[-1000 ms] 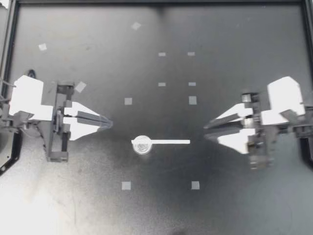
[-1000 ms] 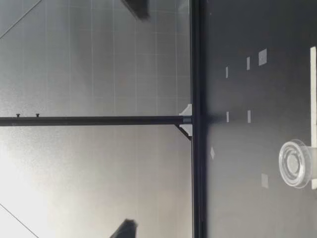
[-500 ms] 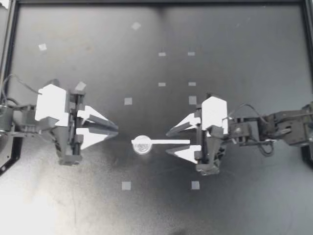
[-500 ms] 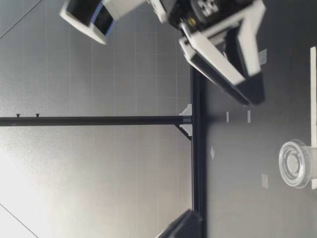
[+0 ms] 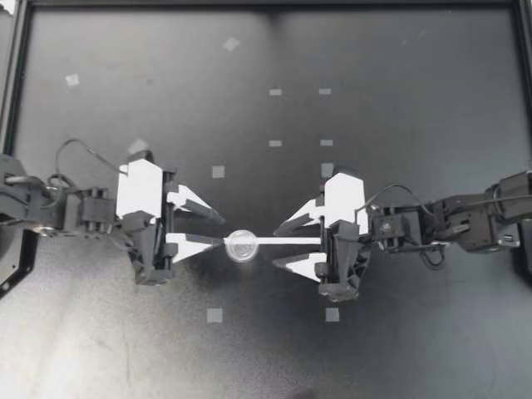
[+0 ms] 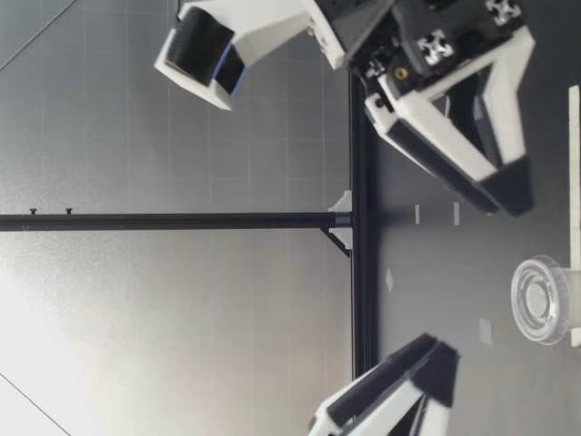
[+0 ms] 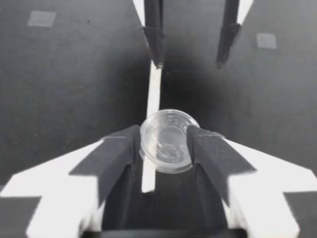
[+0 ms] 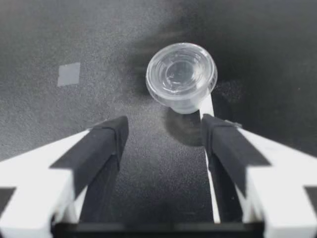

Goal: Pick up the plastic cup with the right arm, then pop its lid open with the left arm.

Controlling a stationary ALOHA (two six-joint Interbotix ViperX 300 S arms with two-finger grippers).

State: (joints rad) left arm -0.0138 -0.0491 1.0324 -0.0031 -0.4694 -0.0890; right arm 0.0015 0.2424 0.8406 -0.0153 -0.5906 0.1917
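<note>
My left arm comes in from the 9 o'clock edge of the top view and runs almost level. Its left hand (image 5: 220,231) points toward 3 o'clock. The fingers stand moderately apart and hold nothing. The clear cup (image 5: 242,246) sits on the dark surface (image 5: 416,83) just ahead of them, at about 4 o'clock from the midpoint between the tips, with its rim right by the nearer fingertip. In the left wrist view the clear cup (image 7: 167,141) shows between the two dark fingers (image 7: 121,151) of the left hand (image 7: 164,144). Whether they touch it I cannot tell.

My right arm reaches in from the 3 o'clock edge, stretched far toward the middle. Its right hand (image 5: 278,246) points toward 9 o'clock, spread wide and empty. The white strip (image 5: 287,241) lies flat, running from the cup toward 3 o'clock and in between these fingers. In the right wrist view the cup (image 8: 181,77) stands ahead of the right hand (image 8: 163,131), apart from both fingers, and the strip (image 8: 207,106) passes along the inside of one finger.

From table height the right hand (image 6: 508,193) slants down with its tips well above the surface. The left hand (image 6: 438,368) is tilted in the same way. The cup (image 6: 542,300) rests between them.

Tape squares (image 5: 214,315) lie at roughly 7 and 11 o'clock from the cup.
</note>
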